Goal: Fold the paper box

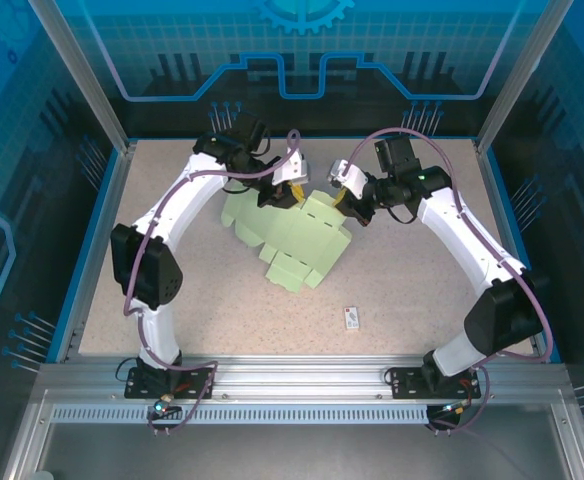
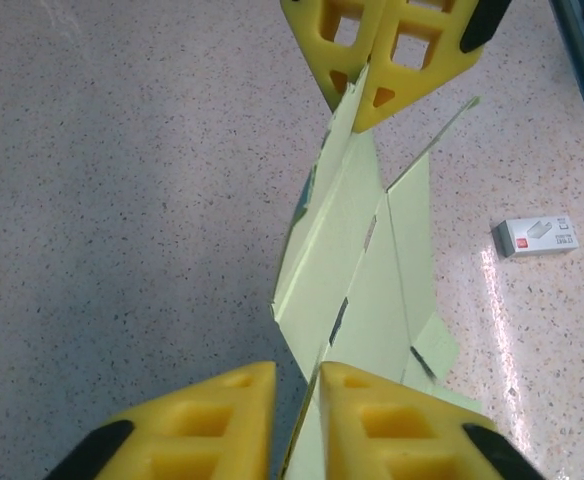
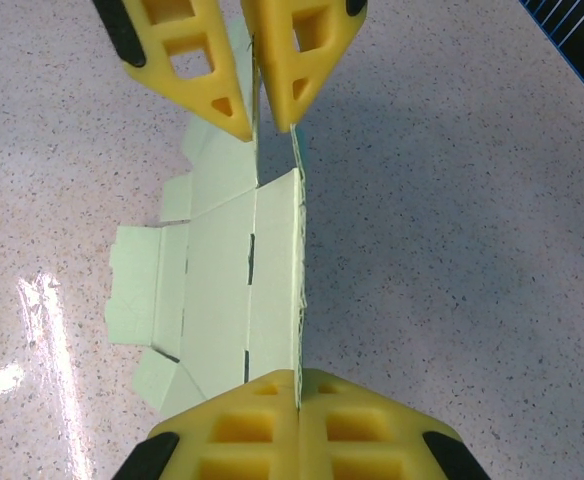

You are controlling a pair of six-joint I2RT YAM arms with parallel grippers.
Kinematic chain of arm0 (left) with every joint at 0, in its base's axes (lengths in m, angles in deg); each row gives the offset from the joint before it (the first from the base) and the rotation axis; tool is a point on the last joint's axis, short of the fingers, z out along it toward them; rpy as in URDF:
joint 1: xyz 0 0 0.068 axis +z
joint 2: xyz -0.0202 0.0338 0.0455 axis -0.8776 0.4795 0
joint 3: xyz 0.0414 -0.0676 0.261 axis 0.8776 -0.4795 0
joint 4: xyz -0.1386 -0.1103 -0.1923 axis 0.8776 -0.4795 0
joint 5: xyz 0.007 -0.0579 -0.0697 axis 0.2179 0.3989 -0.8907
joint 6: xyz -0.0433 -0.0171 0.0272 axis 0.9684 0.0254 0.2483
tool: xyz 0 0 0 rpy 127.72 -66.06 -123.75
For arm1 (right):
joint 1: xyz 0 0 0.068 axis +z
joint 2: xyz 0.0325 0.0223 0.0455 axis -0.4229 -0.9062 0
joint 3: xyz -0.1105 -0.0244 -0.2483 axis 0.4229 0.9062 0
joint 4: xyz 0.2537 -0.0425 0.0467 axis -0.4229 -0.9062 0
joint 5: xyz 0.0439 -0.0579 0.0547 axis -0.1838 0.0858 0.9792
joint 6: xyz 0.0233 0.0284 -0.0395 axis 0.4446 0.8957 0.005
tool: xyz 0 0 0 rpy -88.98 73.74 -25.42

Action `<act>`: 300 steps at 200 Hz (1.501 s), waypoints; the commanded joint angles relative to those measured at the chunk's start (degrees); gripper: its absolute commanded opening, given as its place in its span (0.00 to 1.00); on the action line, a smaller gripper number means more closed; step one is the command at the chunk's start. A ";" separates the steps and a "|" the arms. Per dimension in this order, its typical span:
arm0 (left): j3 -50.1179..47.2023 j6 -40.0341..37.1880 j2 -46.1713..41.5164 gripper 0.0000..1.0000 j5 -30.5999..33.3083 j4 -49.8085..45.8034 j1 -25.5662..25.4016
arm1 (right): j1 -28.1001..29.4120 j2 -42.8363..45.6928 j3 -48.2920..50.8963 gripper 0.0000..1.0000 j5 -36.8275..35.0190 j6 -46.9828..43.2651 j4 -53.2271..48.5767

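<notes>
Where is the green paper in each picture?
Top external: the paper box lies mid-table, between the two arms.
Left wrist: centre, running up from the left gripper.
Right wrist: centre-left, above the right gripper.
Shared landmark: the right gripper pinching its raised fold.

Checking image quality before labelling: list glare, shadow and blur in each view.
Top external: even light, no glare on the table. Left wrist: bright streak right of the paper box, shadow to its left, left pincer slightly soft. Right wrist: glare streak lower left, shadow right of the box.
</notes>
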 commanded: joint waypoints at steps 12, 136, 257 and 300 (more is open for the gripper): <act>2.44 -1.10 1.48 0.10 -0.70 -3.65 -0.72 | 0.64 2.18 0.18 0.02 -0.10 0.10 0.57; -8.85 15.38 -8.91 0.00 0.14 10.69 1.82 | -7.59 13.75 17.20 0.71 4.92 29.18 26.35; -27.93 27.25 -17.82 0.00 -2.03 26.96 6.54 | 0.79 4.89 46.60 0.75 -5.41 48.63 71.33; -28.35 27.33 -18.11 0.00 -2.21 26.80 7.03 | 1.82 -2.73 45.58 0.74 -6.89 51.19 77.59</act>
